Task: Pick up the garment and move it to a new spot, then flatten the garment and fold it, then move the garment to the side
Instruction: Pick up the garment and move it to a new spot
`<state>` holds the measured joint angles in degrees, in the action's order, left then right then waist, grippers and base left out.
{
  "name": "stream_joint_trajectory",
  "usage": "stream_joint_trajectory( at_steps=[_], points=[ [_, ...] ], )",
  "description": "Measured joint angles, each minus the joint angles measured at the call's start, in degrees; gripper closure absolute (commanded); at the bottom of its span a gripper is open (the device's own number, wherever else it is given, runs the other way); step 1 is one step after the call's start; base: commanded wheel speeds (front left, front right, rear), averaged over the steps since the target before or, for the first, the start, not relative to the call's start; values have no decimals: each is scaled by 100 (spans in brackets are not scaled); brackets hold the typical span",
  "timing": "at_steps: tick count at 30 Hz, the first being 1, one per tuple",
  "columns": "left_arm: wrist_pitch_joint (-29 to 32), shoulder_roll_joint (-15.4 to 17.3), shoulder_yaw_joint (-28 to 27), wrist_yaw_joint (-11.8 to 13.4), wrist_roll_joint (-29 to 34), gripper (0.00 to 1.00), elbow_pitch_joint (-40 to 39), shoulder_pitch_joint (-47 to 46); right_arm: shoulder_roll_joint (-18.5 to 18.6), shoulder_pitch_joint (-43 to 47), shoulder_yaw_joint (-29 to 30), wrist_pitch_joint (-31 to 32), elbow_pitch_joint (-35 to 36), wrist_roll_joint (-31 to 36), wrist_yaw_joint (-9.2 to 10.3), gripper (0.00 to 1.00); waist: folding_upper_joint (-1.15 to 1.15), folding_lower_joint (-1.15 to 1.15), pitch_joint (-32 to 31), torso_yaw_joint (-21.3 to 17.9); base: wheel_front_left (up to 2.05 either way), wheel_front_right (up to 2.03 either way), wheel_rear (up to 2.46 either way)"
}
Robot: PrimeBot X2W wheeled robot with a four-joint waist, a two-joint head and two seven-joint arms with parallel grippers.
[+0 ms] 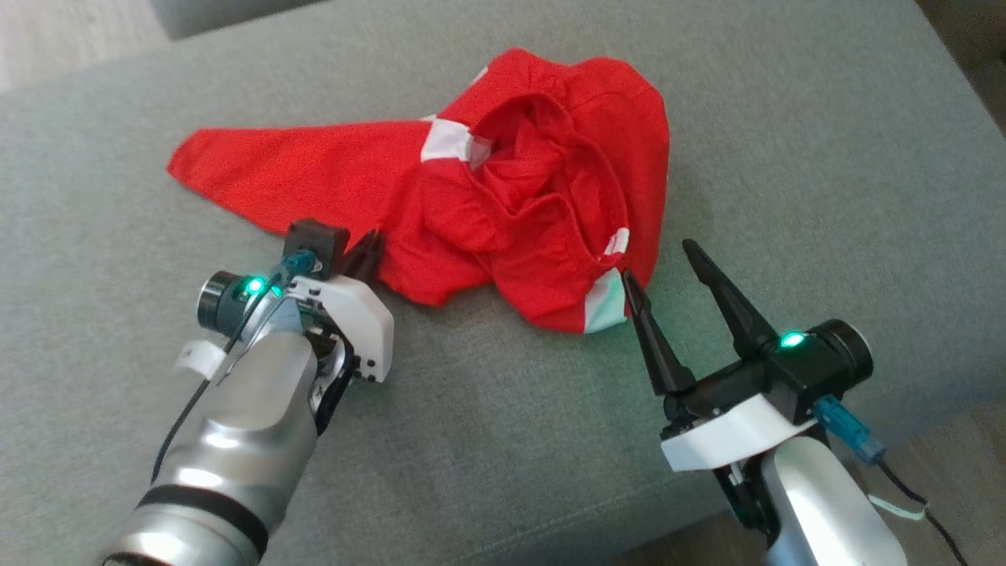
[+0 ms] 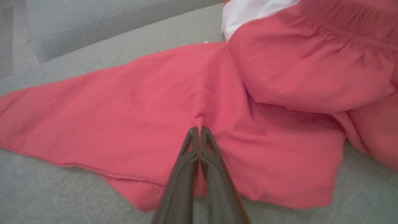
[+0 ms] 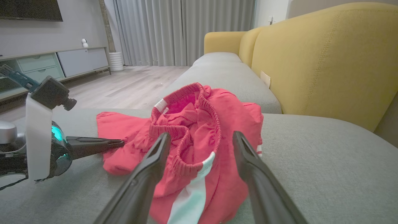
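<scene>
Garment [image 1: 314, 173] lies crumpled on the sofa [image 1: 487, 448], left gripper [image 2: 199, 129] jaws clamped on it, right gripper [image 1: 660, 261] jaws apart.

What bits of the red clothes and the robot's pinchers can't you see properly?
- Head view: finger bases of the left gripper, behind its black wrist camera.
- Left wrist view: crumpled red cloth garment, blurred, cut off by top and right edges.
- Right wrist view: garment's near edge, behind the open right gripper.

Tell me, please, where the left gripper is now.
In the head view the left gripper is lower left, shut on the red shorts at their near edge, on the grey sofa.
</scene>
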<state>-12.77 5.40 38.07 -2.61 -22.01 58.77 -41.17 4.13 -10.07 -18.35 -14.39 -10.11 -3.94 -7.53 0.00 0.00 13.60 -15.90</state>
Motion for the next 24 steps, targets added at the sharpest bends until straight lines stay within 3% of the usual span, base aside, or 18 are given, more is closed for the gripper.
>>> stream_joint_trajectory(
  at_steps=[8,14,18,23,24],
  points=[
    [-144,137,-383,-199,-294,100,-809,233,-9,265,-71,0,-119,-1,0,0,0,0,-620,225,0,0,0],
    [-138,648,-856,-325,-702,100,-1984,232,-27,549,-85,0,-179,-1,0,0,0,0,-1087,477,0,0,0],
    [204,1007,-1076,-344,-910,100,-2642,197,-36,667,-85,0,-190,-1,0,0,0,0,-1270,691,0,0,0],
    [579,1617,-1365,-118,-917,100,-3205,48,-46,733,-98,1,-190,-1,0,0,0,0,-1412,937,0,0,0],
    [579,1617,-1365,-118,-917,100,-3205,48,-46,733,-98,1,-190,-1,0,0,0,0,-1412,937,0,0,0]
  ],
)
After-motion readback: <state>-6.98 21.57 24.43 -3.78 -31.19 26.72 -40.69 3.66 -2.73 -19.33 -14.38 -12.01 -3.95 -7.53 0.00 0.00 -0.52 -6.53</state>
